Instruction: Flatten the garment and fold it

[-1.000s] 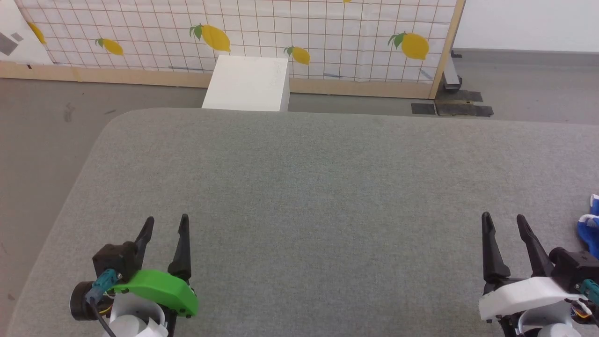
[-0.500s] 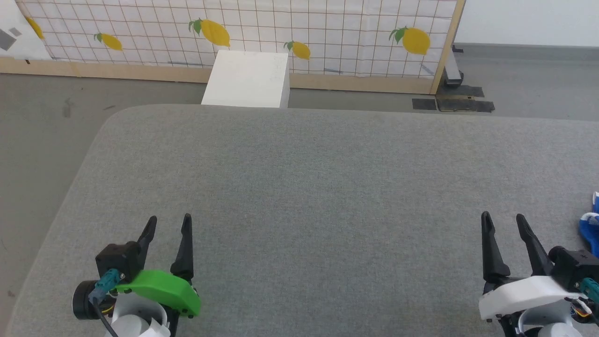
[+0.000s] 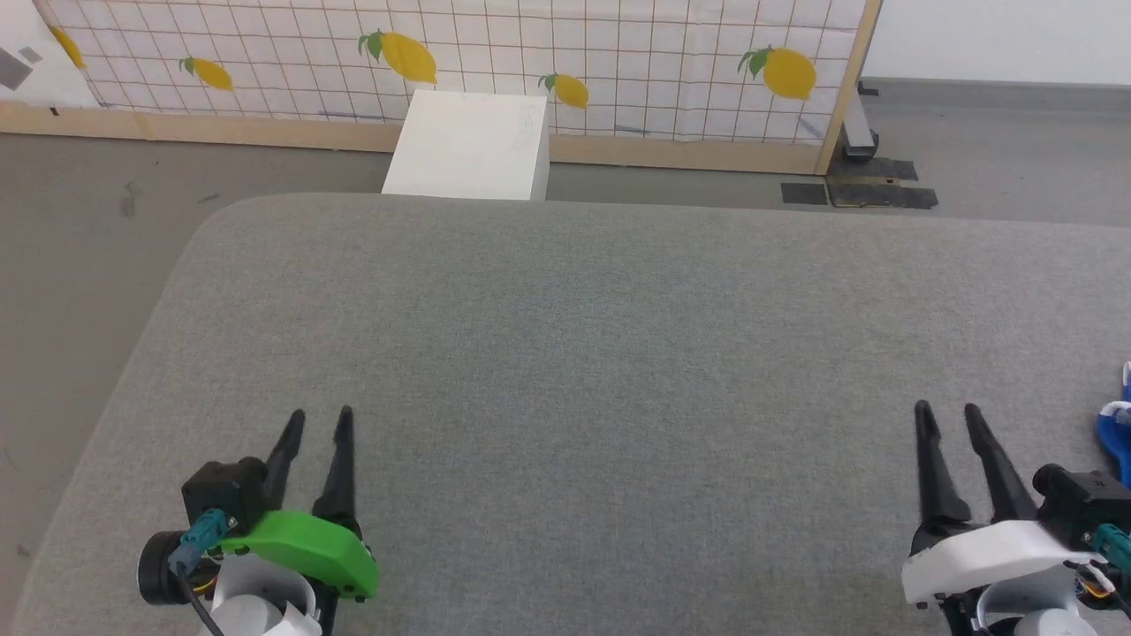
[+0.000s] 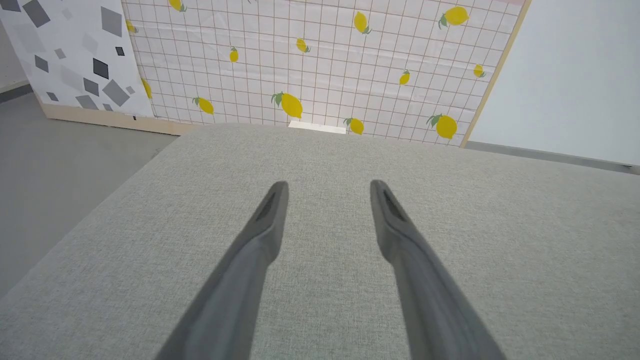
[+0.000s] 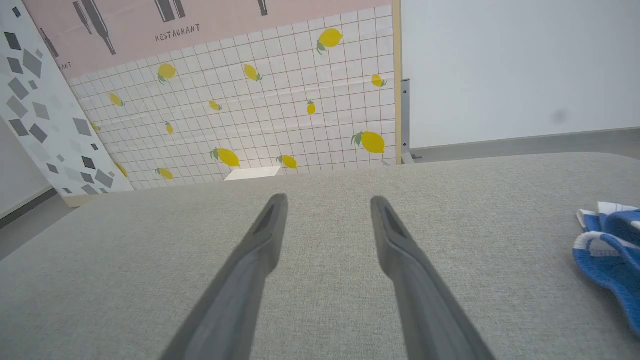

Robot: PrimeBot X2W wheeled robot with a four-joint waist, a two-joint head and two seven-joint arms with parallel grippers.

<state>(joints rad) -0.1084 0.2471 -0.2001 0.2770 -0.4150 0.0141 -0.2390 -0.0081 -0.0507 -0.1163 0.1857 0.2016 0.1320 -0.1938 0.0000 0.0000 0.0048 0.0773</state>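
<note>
A crumpled corner of the bright blue garment (image 3: 1117,428) with white trim lies on the grey table at the far right edge of the head view; in the right wrist view the garment (image 5: 611,247) sits off to the right of the fingers. My right gripper (image 3: 947,409) hovers open and empty at the lower right, just left of the garment and apart from it. The same right gripper (image 5: 328,200) has bare cloth between its fingers. My left gripper (image 3: 319,415) stands open and empty at the lower left, and the left gripper (image 4: 329,184) points across the table.
The grey fabric table (image 3: 583,336) spans the view, with rounded far corners. Beyond its far edge stand a white box (image 3: 468,146) and a lemon-patterned screen (image 3: 495,53) on a wooden base. Grey floor (image 3: 79,238) lies to the left.
Both grippers' fingers have drawn a little closer together but stay open. The head camera shifted slightly, so the scene sits a bit differently in view.
</note>
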